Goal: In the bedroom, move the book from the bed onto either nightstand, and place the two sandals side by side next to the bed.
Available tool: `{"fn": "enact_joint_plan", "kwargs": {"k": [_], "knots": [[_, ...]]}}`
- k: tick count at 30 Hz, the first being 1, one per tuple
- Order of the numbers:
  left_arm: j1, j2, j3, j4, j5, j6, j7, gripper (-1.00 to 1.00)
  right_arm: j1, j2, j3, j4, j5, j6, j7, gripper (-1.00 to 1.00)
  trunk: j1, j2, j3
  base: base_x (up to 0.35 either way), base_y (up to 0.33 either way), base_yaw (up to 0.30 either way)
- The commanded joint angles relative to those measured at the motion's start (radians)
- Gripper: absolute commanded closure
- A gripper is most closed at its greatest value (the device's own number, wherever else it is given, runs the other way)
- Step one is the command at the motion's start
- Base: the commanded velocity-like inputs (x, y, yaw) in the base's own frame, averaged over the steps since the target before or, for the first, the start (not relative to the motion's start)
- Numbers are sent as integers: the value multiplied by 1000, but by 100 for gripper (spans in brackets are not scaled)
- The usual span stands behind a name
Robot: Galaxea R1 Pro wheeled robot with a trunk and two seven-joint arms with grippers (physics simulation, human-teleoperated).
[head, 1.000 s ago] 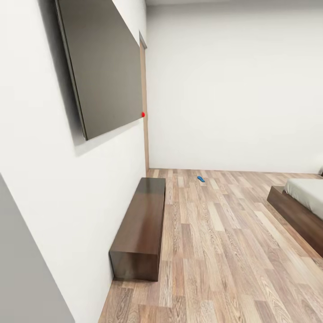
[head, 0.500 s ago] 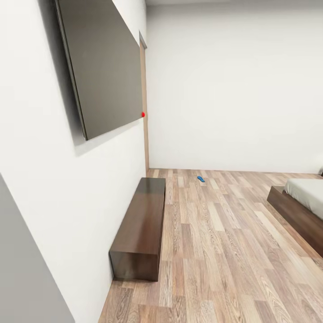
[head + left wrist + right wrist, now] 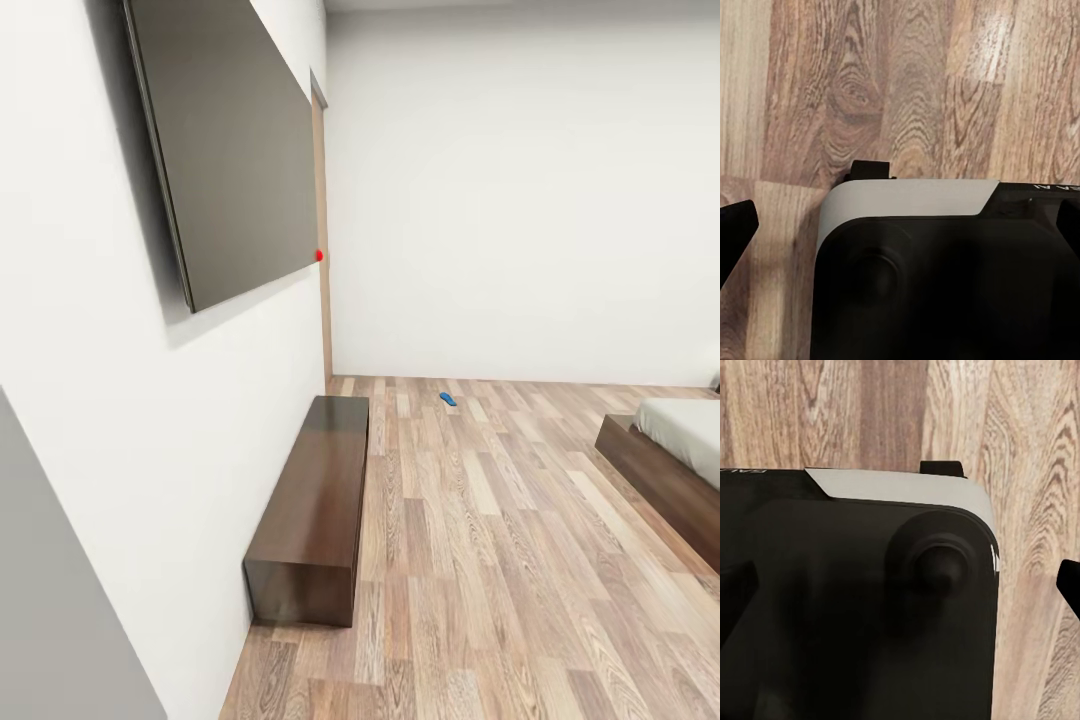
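One blue sandal (image 3: pixel 447 398) lies on the wood floor near the far white wall, well away from me. A corner of the bed (image 3: pixel 672 455), with its dark-brown frame and grey mattress, shows at the right edge of the head view. The book and the nightstand are out of view. My left gripper (image 3: pixel 900 229) hangs over the robot's own base, its dark fingertips (image 3: pixel 735 225) far apart with nothing between them. In the same way, my right gripper (image 3: pixel 904 585) is spread wide and empty, one fingertip (image 3: pixel 1071 585) over the floor.
A long low dark-wood bench (image 3: pixel 312 505) stands against the left wall under a large dark wall panel (image 3: pixel 230 150). A doorway edge (image 3: pixel 324 300) sits in the far left corner. Wood floor (image 3: pixel 480 560) stretches between bench and bed.
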Motion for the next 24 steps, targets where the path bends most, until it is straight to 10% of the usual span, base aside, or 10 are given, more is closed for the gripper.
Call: {"fn": "enact_joint_plan", "kwargs": {"k": [1, 24], "knots": [[-1, 0, 5, 1, 2, -3, -1, -100, -1, 0, 0, 1, -1, -4, 2, -100, 0, -1, -1, 0, 0, 0], [-1, 0, 5, 1, 2, -3, -1, -100, -1, 0, 0, 1, -1, -4, 2, -100, 0, -1, -1, 0, 0, 0]]}}
